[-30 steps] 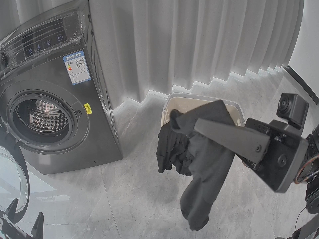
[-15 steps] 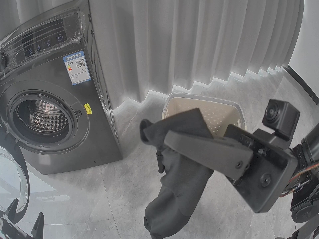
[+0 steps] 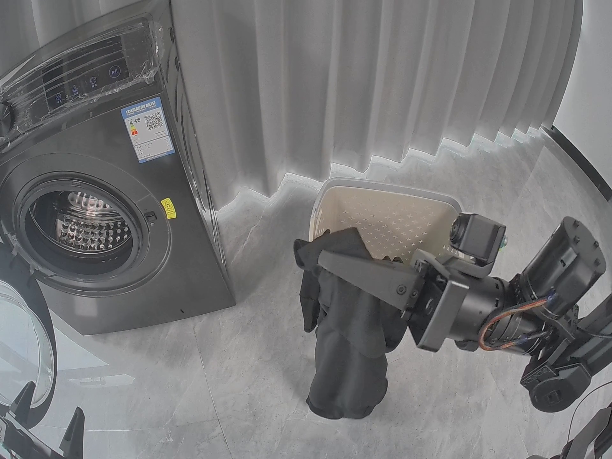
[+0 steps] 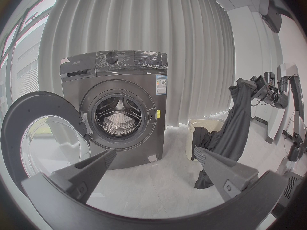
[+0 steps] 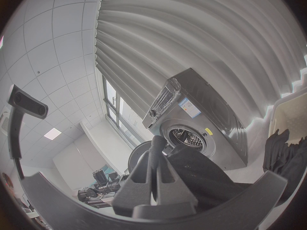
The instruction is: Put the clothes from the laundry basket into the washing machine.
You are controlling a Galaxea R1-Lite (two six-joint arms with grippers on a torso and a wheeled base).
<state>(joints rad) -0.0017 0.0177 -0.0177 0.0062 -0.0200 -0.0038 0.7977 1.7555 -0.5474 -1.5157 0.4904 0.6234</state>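
Note:
A dark garment (image 3: pixel 347 345) hangs from my right gripper (image 3: pixel 325 259), which is shut on its upper end in front of the beige laundry basket (image 3: pixel 389 186). Its lower end reaches down to the floor, and part of the dark cloth (image 5: pixel 278 150) still drapes over the basket's near rim. The grey washing machine (image 3: pixel 115 237) stands to the left, its round door (image 4: pixel 41 138) swung open and the steel drum (image 3: pixel 83 224) exposed. My left gripper (image 4: pixel 154 150) is open and holds nothing, low in front of the washer.
White curtains (image 3: pixel 357 65) run behind the washer and basket. Bare grey floor tiles (image 3: pixel 255 364) lie between the washer and the hanging garment. The open door juts out at the washer's left.
My right gripper carried the garment leftward out of the basket, then sank lower, so its tail now reaches the floor. The left arm stayed put.

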